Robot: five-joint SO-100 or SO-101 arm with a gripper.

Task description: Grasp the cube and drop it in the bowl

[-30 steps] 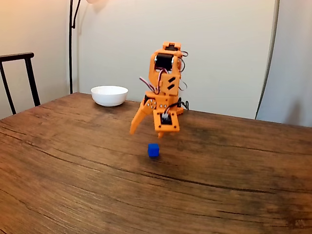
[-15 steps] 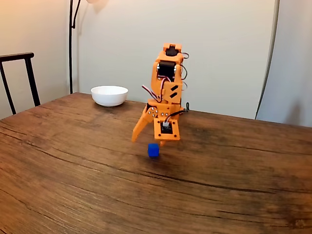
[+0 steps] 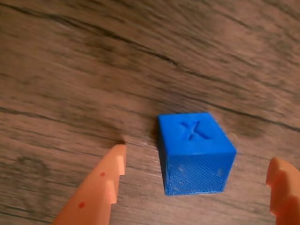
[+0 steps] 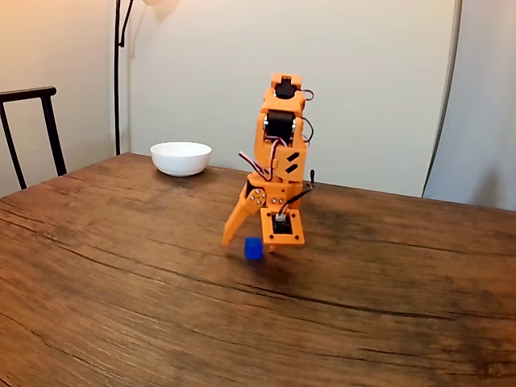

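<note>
At the centre of the fixed view, the blue cube [image 4: 254, 248] is seen resting on the wooden table [image 4: 121, 306], between the spread fingers of the orange gripper [image 4: 248, 242], which is lowered around it. From the wrist view, the cube [image 3: 194, 152], marked with an X on top, is shown with gaps on both sides, ungrasped. Farther back, at upper left, the white bowl [image 4: 181, 158] is set near the table's far edge, well apart from the cube.
</note>
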